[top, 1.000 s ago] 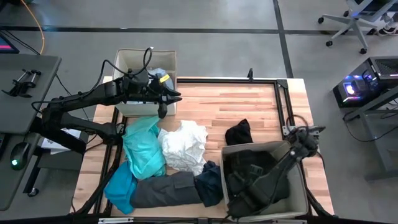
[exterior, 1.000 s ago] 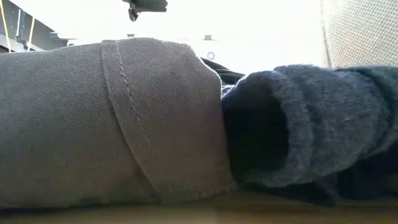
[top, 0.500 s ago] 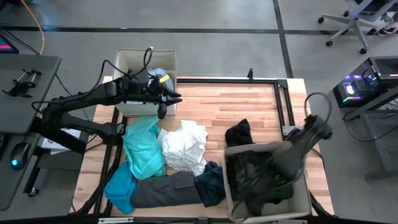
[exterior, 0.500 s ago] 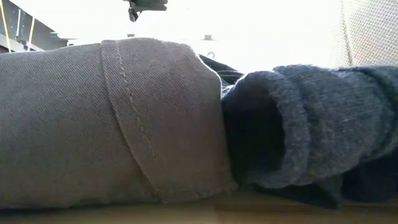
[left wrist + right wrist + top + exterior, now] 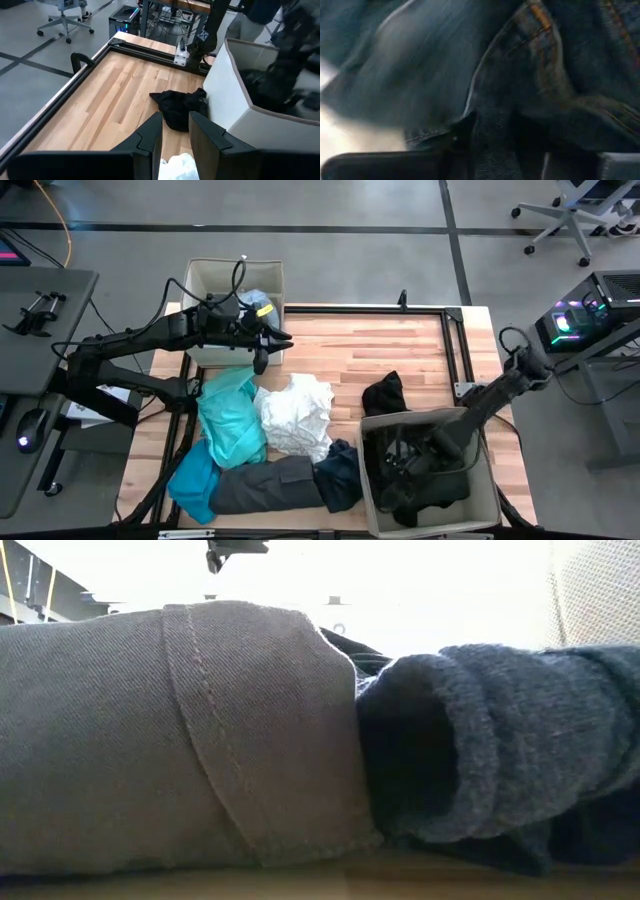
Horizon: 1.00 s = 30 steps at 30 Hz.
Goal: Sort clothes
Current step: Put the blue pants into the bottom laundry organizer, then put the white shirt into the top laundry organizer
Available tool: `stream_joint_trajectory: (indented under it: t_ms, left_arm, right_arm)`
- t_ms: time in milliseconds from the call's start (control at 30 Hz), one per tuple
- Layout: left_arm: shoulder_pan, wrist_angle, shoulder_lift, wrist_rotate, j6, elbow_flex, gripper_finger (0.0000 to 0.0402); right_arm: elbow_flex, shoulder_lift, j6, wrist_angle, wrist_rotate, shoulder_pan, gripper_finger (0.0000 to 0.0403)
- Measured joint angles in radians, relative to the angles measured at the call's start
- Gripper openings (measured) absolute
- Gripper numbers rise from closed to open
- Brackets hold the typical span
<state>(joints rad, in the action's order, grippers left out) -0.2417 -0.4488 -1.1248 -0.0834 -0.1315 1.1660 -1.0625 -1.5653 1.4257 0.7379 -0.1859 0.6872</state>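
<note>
Down in the right bin (image 5: 487, 480), the right gripper (image 5: 492, 132) is pressing barely parted jaws against dark denim (image 5: 530, 75) (grip unclear).

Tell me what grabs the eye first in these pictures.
The heap of soft garments at the table's near left: a turquoise cloth, a crumpled white one and dark grey trousers. At the near right, the right gripper is sunk among dark clothes in a beige square fabric bin. The left gripper hovers beside a second beige bin at the far left.
</note>
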Motion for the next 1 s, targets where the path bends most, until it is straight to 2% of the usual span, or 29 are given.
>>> stream_joint_trajectory:
  t_ms: [133, 267, 367, 467, 600, 767, 833, 1000]
  left_arm:
    - [0.0, 0.0, 0.0, 0.014, -0.028, 0.0, 0.0076]
    - [0.0, -0.001, 0.0, 0.049, -0.059, 0.0, 0.0076]
    - [0.0, -0.002, 0.0, 0.082, -0.072, 0.0, 0.0076]
    - [0.0, -0.002, 0.0, 0.104, -0.096, 0.0, 0.0076]
    - [0.0, -0.002, 0.0, 0.119, -0.112, 0.0, 0.0076]
    - [0.0, -0.003, -0.017, 0.121, -0.154, 0.001, 0.0076]
    - [0.001, -0.002, -0.027, 0.121, -0.178, 0.001, 0.0076]
    - [0.022, -0.016, -0.059, 0.12, -0.189, 0.001, 0.0076]
  right_arm:
    - [0.181, -0.011, 0.126, -0.221, -0.075, 0.0, 0.0088]
    - [0.253, -0.005, 0.2, -0.331, -0.124, 0.007, 0.0088]
    - [0.226, 0.022, 0.17, -0.288, -0.14, 0.006, 0.0088]
    - [0.179, 0.089, 0.165, -0.174, -0.126, 0.006, 0.0089]
    - [0.096, 0.21, 0.163, -0.036, -0.096, 0.006, 0.0118]
    - [-0.019, 0.356, 0.121, 0.163, 0.069, 0.001, 0.0195]
    - [-0.066, 0.405, 0.08, 0.189, 0.142, -0.014, 0.0224]
    - [-0.174, 0.489, -0.182, 0.148, 0.409, -0.085, 0.0256]
